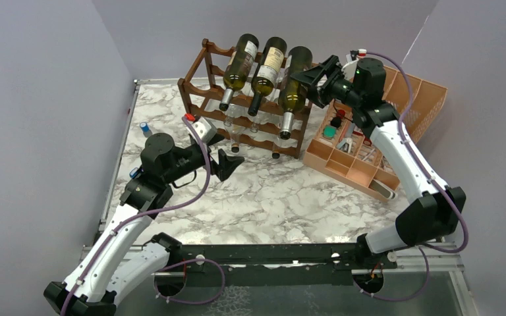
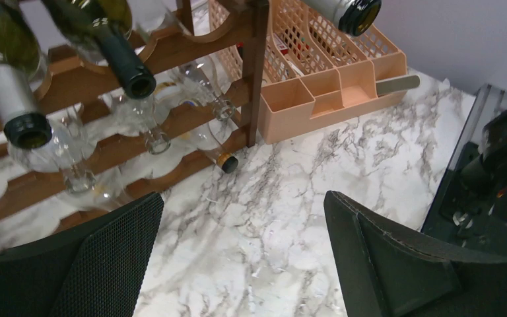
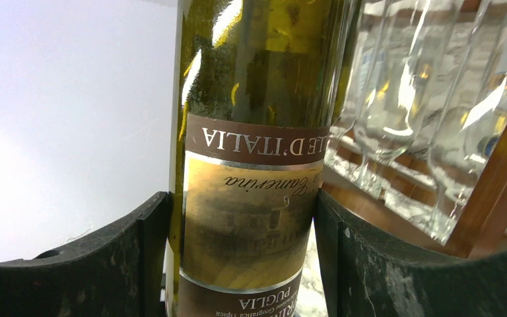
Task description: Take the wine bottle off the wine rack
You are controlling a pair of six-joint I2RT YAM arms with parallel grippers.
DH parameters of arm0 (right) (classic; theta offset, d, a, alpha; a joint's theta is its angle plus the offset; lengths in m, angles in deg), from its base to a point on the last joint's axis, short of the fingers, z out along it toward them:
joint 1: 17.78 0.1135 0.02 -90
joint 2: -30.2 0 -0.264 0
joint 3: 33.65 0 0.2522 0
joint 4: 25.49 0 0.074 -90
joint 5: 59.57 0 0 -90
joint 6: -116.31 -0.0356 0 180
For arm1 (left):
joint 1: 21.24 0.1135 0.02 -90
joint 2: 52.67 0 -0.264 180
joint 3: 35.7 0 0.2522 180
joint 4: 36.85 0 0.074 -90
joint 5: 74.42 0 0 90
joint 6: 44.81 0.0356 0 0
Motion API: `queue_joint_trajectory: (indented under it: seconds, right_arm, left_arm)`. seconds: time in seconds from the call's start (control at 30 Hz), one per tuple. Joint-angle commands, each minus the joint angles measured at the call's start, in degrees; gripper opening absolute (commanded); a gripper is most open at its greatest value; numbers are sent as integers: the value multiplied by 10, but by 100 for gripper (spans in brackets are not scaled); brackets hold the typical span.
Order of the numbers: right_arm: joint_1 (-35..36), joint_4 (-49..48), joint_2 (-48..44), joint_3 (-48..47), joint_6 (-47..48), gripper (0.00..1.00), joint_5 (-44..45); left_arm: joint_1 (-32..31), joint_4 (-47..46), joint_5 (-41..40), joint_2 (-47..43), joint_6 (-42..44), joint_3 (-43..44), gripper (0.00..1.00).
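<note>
The dark brown wine rack [image 1: 237,108] stands at the back of the marble table, with three green wine bottles slanting neck-down along its top. My right gripper [image 1: 312,84] is shut on the body of the rightmost wine bottle [image 1: 294,92], at the rack's right end. In the right wrist view both pads press the labelled bottle [image 3: 251,99] at my right gripper [image 3: 243,251]. I cannot tell whether this bottle still touches the rails. My left gripper [image 1: 228,164] hovers open over the table in front of the rack, holding nothing [image 2: 244,257]. The held bottle's mouth [image 2: 358,12] pokes out in front of the rack's right part [image 2: 257,72].
Two other green bottles [image 1: 240,62] [image 1: 267,66] lie on the top tier, and clear glass bottles [image 2: 152,112] fill the lower tiers. A peach divided organiser [image 1: 359,172] with small items stands right of the rack. A small blue-capped vial [image 1: 145,128] stands at the left edge. Grey walls enclose the table.
</note>
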Motion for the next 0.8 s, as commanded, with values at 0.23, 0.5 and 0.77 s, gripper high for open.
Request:
queue_joint_trajectory:
  seconds: [0.23,0.5,0.77]
  right_arm:
    - [2,44,-115,34,-17,56,-69]
    - [2,44,-129,53,-53,56,-114]
    - [2,53,-139,65,-65,55,-132]
  left_arm:
    - [-67,-212,85,16,295,-42,97]
    - [-209,-348,-2,101,556,-53,97]
    - [-258,-430,-13,183,634,-29,94]
